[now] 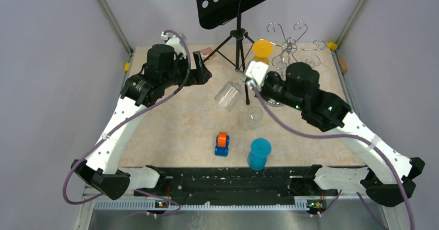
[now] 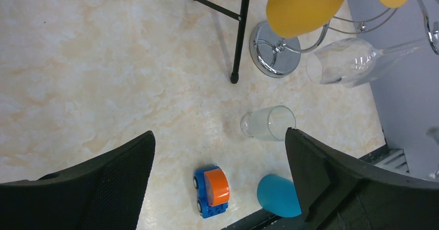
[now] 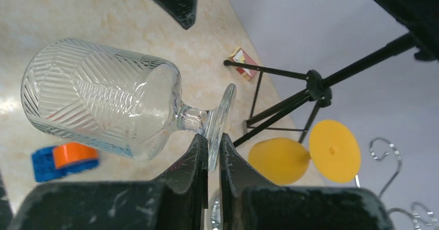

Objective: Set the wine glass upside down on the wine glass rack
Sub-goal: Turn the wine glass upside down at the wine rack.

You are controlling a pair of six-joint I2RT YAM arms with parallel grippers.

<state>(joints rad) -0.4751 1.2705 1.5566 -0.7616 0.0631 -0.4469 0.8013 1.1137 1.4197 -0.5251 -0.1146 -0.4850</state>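
As its foot was clamped in the nearly closed right gripper (image 3: 209, 148), the wine glass (image 3: 103, 98) was held sideways just left of the wine glass rack (image 1: 290, 46), prob. for inverting; left gripper (image 2: 217, 137) was spread wide, empty.

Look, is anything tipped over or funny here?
Yes: the clear wine glass lies tipped sideways instead of standing, and the right pincer pinches only the thin edge of its foot. That looks like a slim hold. Nothing seems spilled or broken.
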